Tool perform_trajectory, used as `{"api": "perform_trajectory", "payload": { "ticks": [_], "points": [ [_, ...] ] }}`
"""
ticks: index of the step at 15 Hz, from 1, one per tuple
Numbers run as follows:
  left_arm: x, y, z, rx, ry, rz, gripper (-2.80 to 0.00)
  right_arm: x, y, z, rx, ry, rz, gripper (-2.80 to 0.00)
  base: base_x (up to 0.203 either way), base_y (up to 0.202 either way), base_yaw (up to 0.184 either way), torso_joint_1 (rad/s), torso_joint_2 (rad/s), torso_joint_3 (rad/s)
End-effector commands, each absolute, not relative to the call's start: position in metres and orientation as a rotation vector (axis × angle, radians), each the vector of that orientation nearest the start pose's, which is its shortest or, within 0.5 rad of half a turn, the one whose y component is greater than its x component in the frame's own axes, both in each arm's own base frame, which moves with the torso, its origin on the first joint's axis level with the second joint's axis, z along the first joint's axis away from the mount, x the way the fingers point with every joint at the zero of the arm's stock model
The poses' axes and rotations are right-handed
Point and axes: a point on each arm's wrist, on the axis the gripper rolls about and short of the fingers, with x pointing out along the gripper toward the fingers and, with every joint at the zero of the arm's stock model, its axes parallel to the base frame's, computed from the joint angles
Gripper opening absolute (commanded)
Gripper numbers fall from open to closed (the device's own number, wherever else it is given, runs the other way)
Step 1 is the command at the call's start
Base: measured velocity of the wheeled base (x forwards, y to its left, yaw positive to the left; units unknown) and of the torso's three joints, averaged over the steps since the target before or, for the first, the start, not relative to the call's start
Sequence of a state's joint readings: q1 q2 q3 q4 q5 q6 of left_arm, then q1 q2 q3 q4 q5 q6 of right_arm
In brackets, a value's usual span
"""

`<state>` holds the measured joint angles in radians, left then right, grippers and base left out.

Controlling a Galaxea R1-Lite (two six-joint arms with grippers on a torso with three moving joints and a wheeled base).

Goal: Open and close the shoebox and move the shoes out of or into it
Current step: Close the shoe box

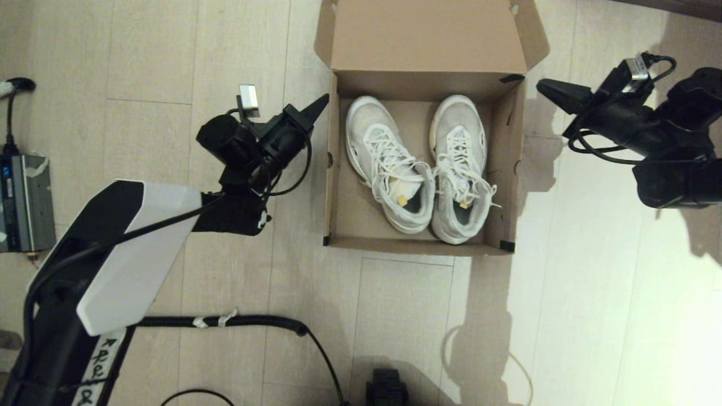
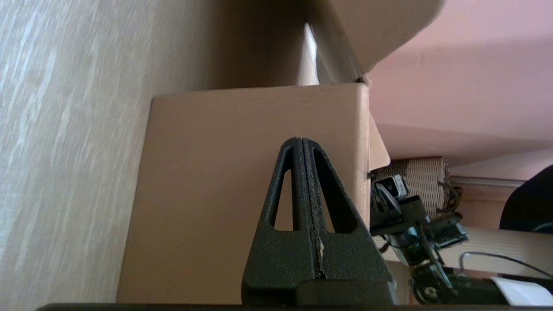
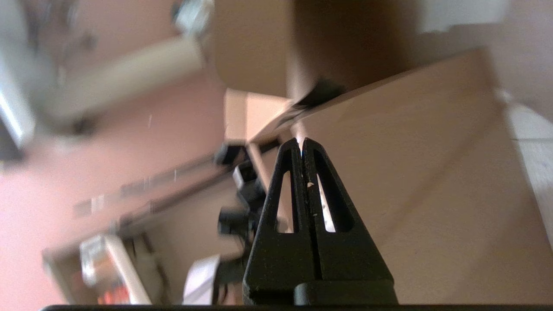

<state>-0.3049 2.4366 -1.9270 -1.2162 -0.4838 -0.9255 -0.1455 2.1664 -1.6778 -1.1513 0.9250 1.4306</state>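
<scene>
Shoebox (image 1: 338,169) is flanked by both closed, empty grippers: left gripper (image 1: 322,101) just beside its left wall, right gripper (image 1: 542,85) slightly further off; shoes (image 1: 420,169) lie lengthwise inside.

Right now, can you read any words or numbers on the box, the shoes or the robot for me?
Black handwritten marks on the white strip along the robot's left arm: too unclear to read.
Grey electronic unit with small blue lights on the floor: nothing legible.
Large brown cardboard shoebox with open flap lid: no print visible.
Pair of white chunky sneakers with white laces inside it: small yellow tags, no readable text.
</scene>
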Motion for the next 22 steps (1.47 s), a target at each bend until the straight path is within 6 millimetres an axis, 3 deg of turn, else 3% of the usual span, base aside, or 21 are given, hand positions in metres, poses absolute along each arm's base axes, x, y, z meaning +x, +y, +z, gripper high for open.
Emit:
{"api": "perform_trajectory", "payload": {
  "ticks": [1, 3, 6, 8, 10, 14, 16, 20, 22],
  "points": [
    [0.468, -0.162, 0.236, -0.775, -0.313, -1.041, -2.80, 0.442, -0.044, 0.281, 0.960, 0.066, 1.012, -2.80, 0.000, 0.000, 0.000, 0.000, 0.00, 0.000],
    [0.467, -0.167, 0.234, -0.764, -0.296, -1.071, -2.80, 0.449, -0.036, 0.284, 0.932, 0.050, 1.051, -2.80, 0.000, 0.000, 0.000, 0.000, 0.00, 0.000],
    [0.465, -0.171, 0.235, -0.753, -0.299, -1.079, -2.80, 0.463, -0.030, 0.272, 0.932, 0.052, 1.064, -2.80, 0.000, 0.000, 0.000, 0.000, 0.00, 0.000],
    [0.463, -0.172, 0.239, -0.742, -0.305, -1.078, -2.80, 0.474, -0.032, 0.263, 0.932, 0.045, 1.062, -2.80, 0.000, 0.000, 0.000, 0.000, 0.00, 0.000],
    [0.462, -0.171, 0.241, -0.740, -0.306, -1.077, -2.80, 0.471, -0.039, 0.264, 0.938, 0.041, 1.046, -2.80, 0.000, 0.000, 0.000, 0.000, 0.00, 0.000],
    [0.456, -0.180, 0.241, -0.716, -0.316, -1.081, -2.80, 0.445, -0.045, 0.279, 0.949, 0.064, 1.020, -2.80, 0.000, 0.000, 0.000, 0.000, 0.00, 0.000],
    [0.445, -0.185, 0.239, -0.707, -0.285, -1.072, -2.80, 0.431, -0.044, 0.273, 0.973, 0.108, 1.004, -2.80, 0.000, 0.000, 0.000, 0.000, 0.00, 0.000],
    [0.402, -0.182, 0.218, -0.685, -0.180, -1.024, -2.80, 0.383, -0.039, 0.279, 0.986, 0.132, 0.993, -2.80, 0.000, 0.000, 0.000, 0.000, 0.00, 0.000],
    [0.370, -0.173, 0.205, -0.683, -0.131, -1.013, -2.80, 0.358, -0.052, 0.291, 0.972, 0.097, 0.962, -2.80, 0.000, 0.000, 0.000, 0.000, 0.00, 0.000]
  ]
}}
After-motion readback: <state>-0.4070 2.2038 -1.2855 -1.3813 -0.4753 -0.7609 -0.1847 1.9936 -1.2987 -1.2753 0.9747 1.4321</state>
